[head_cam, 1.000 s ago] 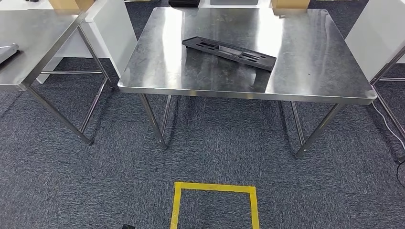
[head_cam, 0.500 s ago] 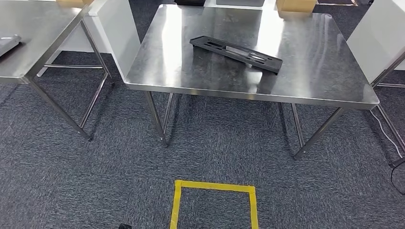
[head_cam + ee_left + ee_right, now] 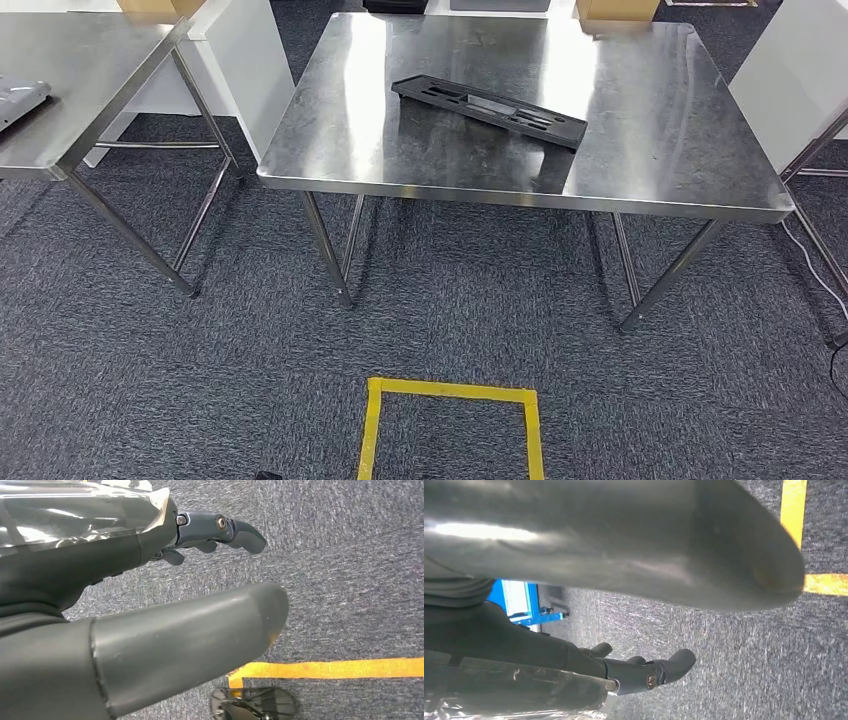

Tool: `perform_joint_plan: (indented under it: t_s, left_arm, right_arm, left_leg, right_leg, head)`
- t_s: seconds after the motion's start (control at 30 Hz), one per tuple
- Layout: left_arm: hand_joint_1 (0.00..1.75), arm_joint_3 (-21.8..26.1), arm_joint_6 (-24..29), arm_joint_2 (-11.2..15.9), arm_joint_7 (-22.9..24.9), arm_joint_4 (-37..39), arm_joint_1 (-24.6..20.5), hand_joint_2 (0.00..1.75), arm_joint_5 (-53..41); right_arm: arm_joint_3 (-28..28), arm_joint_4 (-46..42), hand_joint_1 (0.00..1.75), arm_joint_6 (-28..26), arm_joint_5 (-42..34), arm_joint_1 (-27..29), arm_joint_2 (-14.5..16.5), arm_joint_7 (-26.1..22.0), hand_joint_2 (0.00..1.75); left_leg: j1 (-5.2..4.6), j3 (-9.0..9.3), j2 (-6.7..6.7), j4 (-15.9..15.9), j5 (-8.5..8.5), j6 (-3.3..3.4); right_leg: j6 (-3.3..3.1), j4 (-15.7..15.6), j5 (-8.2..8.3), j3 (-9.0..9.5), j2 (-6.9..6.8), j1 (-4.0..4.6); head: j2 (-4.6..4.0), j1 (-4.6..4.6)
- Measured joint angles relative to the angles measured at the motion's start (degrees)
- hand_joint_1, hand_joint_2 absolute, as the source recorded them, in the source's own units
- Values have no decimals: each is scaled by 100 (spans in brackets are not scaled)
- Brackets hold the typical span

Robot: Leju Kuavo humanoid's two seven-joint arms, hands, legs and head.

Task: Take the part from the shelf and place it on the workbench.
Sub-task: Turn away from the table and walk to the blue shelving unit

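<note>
Head view first: one long, flat, black plastic part with slotted cut-outs (image 3: 489, 111) lies at a slant on the square, brushed stainless-steel workbench (image 3: 650, 150), toward its far middle, its shape mirrored dimly in the shiny top. The bench stands on thin metal legs over dark blue-grey looped carpet (image 3: 200, 390). A second steel table (image 3: 70, 110) sits to my left, with a pale flat object at its edge that I cannot make out. Two brown cardboard boxes (image 3: 617, 9) peek in at the far edge, one behind each table. White panels (image 3: 245, 70) stand between the tables and at the right. On the carpet near me is one square outline of yellow tape (image 3: 450, 392).

Left wrist view: my left hand (image 3: 165, 600) hangs over the carpet, holding nothing. The thick grey thumb (image 3: 200, 635), smooth and rounded, stretches out, and the darker fingers (image 3: 235, 531) lie well apart from it, only slightly bent. Crinkled clear film wraps the cover behind them. One corner of the yellow tape shows beneath.

Right wrist view: my right hand (image 3: 624, 605) is likewise empty and spread, the broad matte thumb (image 3: 704, 550) far from the dark, gently curved fingers (image 3: 659, 672). Yellow tape crosses the carpet beside the thumb's tip, and one bright blue metal frame (image 3: 524, 602) stands further off.
</note>
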Motion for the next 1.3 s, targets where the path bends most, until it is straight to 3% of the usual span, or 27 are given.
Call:
perform_joint_plan:
  t_s: [0.07, 0.1, 0.13, 0.2, 0.27, 0.4, 0.43, 0.5, 0.57, 0.6, 0.63, 0.7, 0.77, 0.8, 0.9, 0.93, 1.0, 1.07, 1.1, 1.13, 1.17, 1.23, 1.3]
  left_arm:
    - [0, 19, -6, 0, -4, 0, 3, 0, 4]
    - [0, 32, -10, 0, -5, 0, 6, 0, 8]
    - [0, 44, -11, 1, -8, 0, 8, 0, 10]
    - [0, 53, -14, 2, -15, 0, 5, 0, 12]
    - [0, 57, -14, 4, -23, 0, -5, 0, 11]
    - [0, 75, -14, 6, -30, 0, -7, 0, 13]
    - [0, 77, -14, 3, -31, 0, -7, 0, 13]
    - [0, 77, -19, -4, -33, 0, -12, 0, 12]
    - [0, 79, -25, -6, -35, 0, -12, 0, 11]
    - [0, 80, -26, -7, -35, 0, -11, 0, 9]
    - [0, 81, -29, -8, -34, 0, -11, 0, 8]
    - [0, 81, -36, -11, -34, 0, -12, 0, 5]
    - [0, 81, -40, -13, -34, 0, -16, 0, 5]
    - [0, 81, -41, -14, -34, 0, -17, 0, 5]
    - [0, 83, -43, -13, -34, 0, -15, 0, 4]
    - [0, 84, -43, -10, -34, 0, -15, 0, 4]
    - [0, 86, -43, -6, -34, 0, -15, 0, 5]
    - [0, 86, -43, -7, -31, 0, -13, 0, 5]
    - [0, 86, -43, -7, -27, 0, -10, 0, 5]
    - [0, 87, -43, -7, -24, 0, -9, 0, 5]
    - [0, 89, -43, -6, -22, 0, -8, 0, 4]
    - [0, 90, -42, -3, -21, 0, -16, 0, 3]
    - [0, 90, -42, 1, -21, 0, -29, 0, 1]
  right_arm:
    - [0, 0, 0, 16, -6, 5, 0, -1, 0]
    - [0, 0, 0, 26, -11, 7, 0, -1, 0]
    - [0, 0, 0, 36, -16, 7, 1, -2, 0]
    - [0, 0, 0, 46, -23, 4, 6, -7, 0]
    - [0, 0, 0, 50, -26, -2, 12, -14, 0]
    - [0, 0, 0, 50, -28, -7, 22, -17, 0]
    - [0, 0, 0, 50, -28, -6, 22, -17, 0]
    - [0, 0, 0, 51, -28, -5, 17, -17, 0]
    - [0, 0, 0, 52, -30, 2, 17, -17, 0]
    - [0, 0, 0, 52, -33, 6, 16, -17, 0]
    - [-1, 0, 0, 52, -36, 10, 13, -17, 0]
    - [-1, 0, 0, 52, -40, 6, 4, -17, 0]
    - [0, 0, 0, 52, -41, -5, 0, -18, 0]
    - [0, 0, 0, 52, -41, -7, 1, -19, 0]
    - [0, 0, 0, 52, -40, -7, 6, -19, 0]
    - [0, 0, 0, 52, -40, -7, 8, -19, 0]
    - [0, 0, 0, 52, -39, -7, 12, -18, 0]
    - [-1, 0, 0, 54, -39, 0, 10, -18, 0]
    - [-1, 0, 0, 55, -40, 3, 11, -18, 0]
    - [-1, 0, 0, 57, -40, 5, 11, -18, 0]
    - [-1, 0, 0, 58, -42, 5, 11, -18, 0]
    - [0, 0, 0, 60, -45, 2, 19, -18, 0]
    - [0, 0, 0, 61, -51, -3, 26, -18, 0]
  left_leg:
    - [41, -327, 1, 707, -303, -56]
    - [60, -383, 2, 829, -298, -70]
    - [77, -319, 3, 710, -176, -75]
    - [101, 76, 4, -59, 225, -54]
    - [84, 394, 2, -691, 444, -12]
    - [32, 434, 0, -877, 510, 115]
    - [35, 445, 7, -930, 552, 167]
    - [40, 449, 24, -1005, 616, 239]
    - [17, 417, 29, -1004, 635, 265]
    - [6, 404, 29, -997, 640, 268]
    - [-2, 395, 25, -983, 642, 268]
    - [-10, 378, 14, -934, 636, 254]
    - [-38, 354, 4, -871, 617, 215]
    - [-51, 342, 1, -849, 613, 191]
    - [-44, 301, -5, -807, 606, 118]
    - [-29, 258, -3, -722, 520, 85]
    - [10, 49, -1, -223, 131, 7]
    - [42, -245, 1, 533, -289, -55]
    - [55, -316, 2, 758, -369, -72]
    - [65, -279, 3, 770, -337, -76]
    - [71, -122, 3, 543, -204, -67]
    - [63, 407, 3, -323, 124, -12]
    - [27, 716, 1, -882, 274, 49]
  right_leg:
    - [-3, 1, 1, -18, -5, 1]
    - [-3, 2, 1, -20, -7, 0]
    - [-1, 2, 0, -15, -7, -2]
    - [3, 2, -1, 8, -2, -4]
    - [35, 4, 1, 5, 0, 28]
    - [175, -1, 10, -41, -3, 59]
    - [175, 108, -64, -99, -2, 70]
    - [114, 699, -381, -380, -1, 74]
    - [80, 1465, -697, -728, 1, 71]
    - [103, 1642, -742, -799, 1, 71]
    - [144, 1581, -689, -749, 1, 73]
    - [230, 824, -390, -334, 1, 73]
    - [218, 137, -157, 7, 8, 94]
    - [184, -1, -112, 57, 11, 108]
    - [70, -13, -51, 39, 9, 89]
    - [27, -19, -22, 38, 5, 65]
    - [-48, -24, 34, -3, -4, 39]
    - [-75, -18, 75, -73, -10, 46]
    - [-74, -15, 95, -105, -12, 50]
    - [-66, -13, 114, -130, -13, 51]
    - [-58, -12, 132, -147, -13, 52]
    - [-25, -11, 165, -162, -9, 60]
    - [30, -13, 203, -175, -10, 80]
  head:
    - [0, -13]
    - [0, -14]
    - [0, -15]
    - [0, -18]
    - [0, -18]
    - [0, -11]
    - [0, -5]
    - [0, 18]
    - [0, 33]
    - [0, 34]
    - [0, 35]
    - [0, 39]
    - [0, 45]
    - [0, 43]
    - [0, 37]
    - [0, 29]
    - [0, 3]
    - [0, -17]
    - [0, -18]
    - [0, -19]
    - [0, -19]
    - [0, -19]
    - [0, -17]
